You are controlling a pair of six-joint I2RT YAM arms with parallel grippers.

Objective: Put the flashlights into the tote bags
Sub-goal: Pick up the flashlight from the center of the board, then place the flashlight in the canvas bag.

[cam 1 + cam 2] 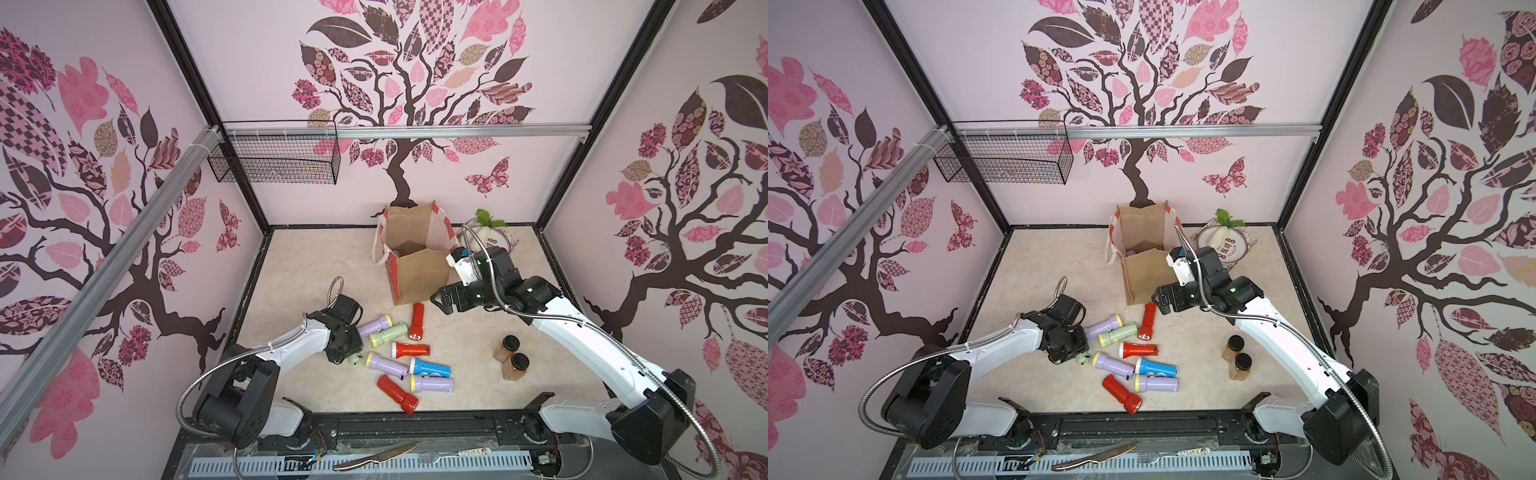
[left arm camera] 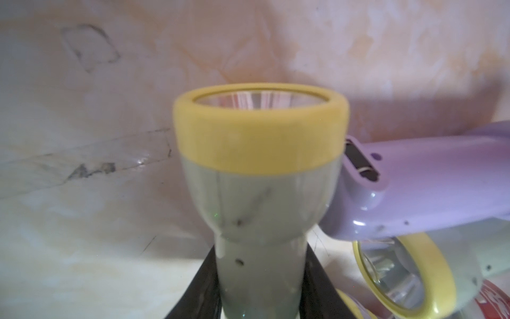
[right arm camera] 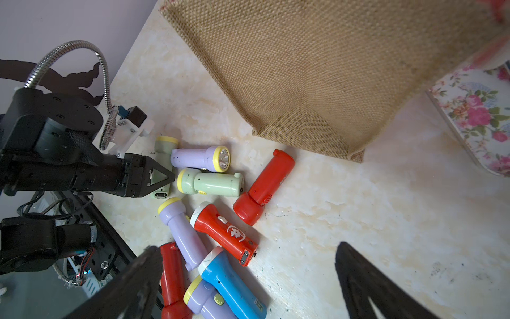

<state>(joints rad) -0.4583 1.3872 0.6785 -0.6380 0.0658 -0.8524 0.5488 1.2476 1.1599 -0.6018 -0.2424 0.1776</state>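
Though little writing could be read, we noted a white emblem printed on one red flashlight [image 3: 218, 226], and red characters on the plate [image 1: 1241, 240] that we could not make out. The flashlights [image 1: 386, 363] were short plastic torches with flared heads, in red, lilac, pale green and blue, several ringed in yellow. Eight lay close together in the middle of the worktop [image 1: 465, 345]. At nine o'clock of that pile the left jaws were clenched on the barrel of a pale green flashlight [image 2: 259, 198]. The tote bag [image 1: 419, 276], open-topped brown burlap with red-and-white sides, stood at twelve o'clock of the pile. The right jaws hung released at the bag's five o'clock corner, holding nothing.
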